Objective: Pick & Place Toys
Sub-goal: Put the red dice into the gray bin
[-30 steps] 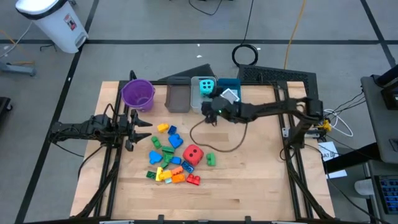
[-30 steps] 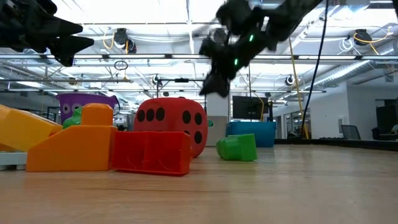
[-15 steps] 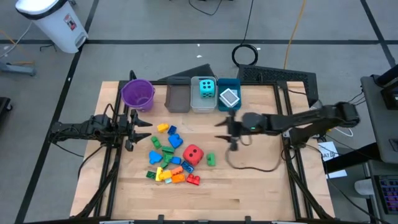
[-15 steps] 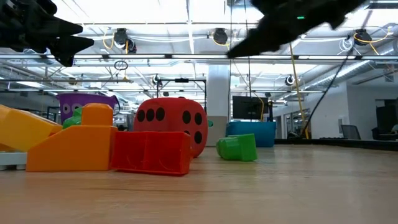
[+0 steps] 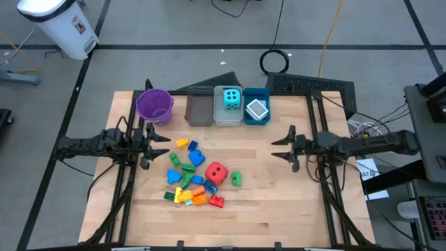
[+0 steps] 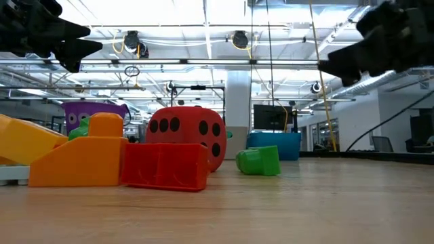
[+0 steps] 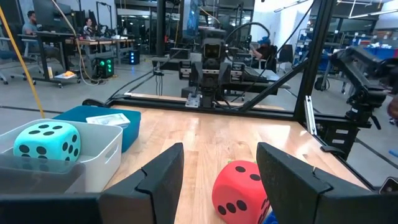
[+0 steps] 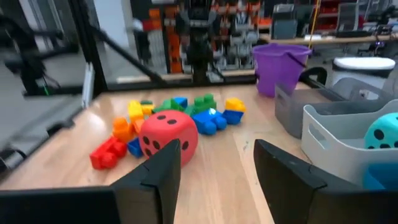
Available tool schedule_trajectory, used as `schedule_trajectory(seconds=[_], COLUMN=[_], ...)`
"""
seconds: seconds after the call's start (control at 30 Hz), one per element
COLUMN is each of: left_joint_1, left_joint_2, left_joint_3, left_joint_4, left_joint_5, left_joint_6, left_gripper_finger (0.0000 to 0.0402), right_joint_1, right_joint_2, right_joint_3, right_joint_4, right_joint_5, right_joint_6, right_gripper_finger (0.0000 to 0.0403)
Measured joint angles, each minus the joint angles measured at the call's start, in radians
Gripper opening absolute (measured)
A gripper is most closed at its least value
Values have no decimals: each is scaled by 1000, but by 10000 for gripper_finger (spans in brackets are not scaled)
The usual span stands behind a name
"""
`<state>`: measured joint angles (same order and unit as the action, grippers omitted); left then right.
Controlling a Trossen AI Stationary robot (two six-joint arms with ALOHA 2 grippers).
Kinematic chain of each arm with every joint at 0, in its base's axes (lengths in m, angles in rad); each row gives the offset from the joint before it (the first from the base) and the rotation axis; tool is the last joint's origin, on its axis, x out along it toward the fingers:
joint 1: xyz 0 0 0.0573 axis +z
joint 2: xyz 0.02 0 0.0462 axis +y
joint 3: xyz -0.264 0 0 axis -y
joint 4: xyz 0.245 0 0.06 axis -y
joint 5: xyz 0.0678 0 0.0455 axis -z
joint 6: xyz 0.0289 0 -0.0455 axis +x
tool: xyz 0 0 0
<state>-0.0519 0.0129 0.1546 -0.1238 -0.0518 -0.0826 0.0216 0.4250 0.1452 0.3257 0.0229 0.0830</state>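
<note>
A heap of small coloured bricks [image 5: 188, 183] lies on the wooden table, with a red die [image 5: 217, 173] and one green brick [image 5: 236, 179] to its right. A cyan die [image 5: 231, 98] sits in the white bin. White flat pieces [image 5: 257, 109] lie in the blue bin. My left gripper [image 5: 162, 145] hovers open and level by the heap's left side, its fingers [image 7: 168, 168] apart. My right gripper [image 5: 277, 148] hangs open and empty right of the toys, pointing at them [image 8: 216, 146].
A purple bucket [image 5: 154, 104], a grey bin [image 5: 199, 109], the white bin [image 5: 226, 116] and the blue bin [image 5: 256, 120] stand in a row along the far edge. Bare wood lies between the green brick and my right gripper and along the near edge [image 5: 230, 226].
My right gripper has drawn away from above the blue bin, first toward the near edge, then back toward the table's right edge. It has rolled and levelled out. It carries nothing. The white flat pieces stay in the blue bin.
</note>
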Motion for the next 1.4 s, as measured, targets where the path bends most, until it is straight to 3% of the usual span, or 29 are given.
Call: schedule_trajectory(seconds=[0.23, 0.6, 0.83, 0.97, 1.2, 1.3, 1.4], left_joint_1=[0, 0, -1, -1, 0, 0, 2], left_joint_2=[0, 0, 0, 10, 260, 432, 603], left_joint_3=[0, 0, 0, 0, 0, 9, 67], left_joint_4=[0, 77, 213, 201, 389, 486, 488], left_joint_5=[0, 0, -4, -72, -80, -71, 6], left_joint_6=[0, -7, -230, -332, -556, -622, -661], left_gripper_finger=[209, 209, 209, 209, 227, 264, 314], right_joint_1=[0, 0, 0, 0, 0, 0, 0], right_joint_2=[-182, -229, -220, -220, -220, -220, -220], right_joint_3=[-78, -81, -82, -83, -84, -84, -84], right_joint_4=[-32, -63, -64, -62, -62, -62, -62], right_joint_5=[-2, -149, -155, -155, -155, -155, -155], right_joint_6=[5, 3, 3, 3, 3, 3, 3], right_gripper_finger=[175, 169, 169, 172, 169, 172, 173])
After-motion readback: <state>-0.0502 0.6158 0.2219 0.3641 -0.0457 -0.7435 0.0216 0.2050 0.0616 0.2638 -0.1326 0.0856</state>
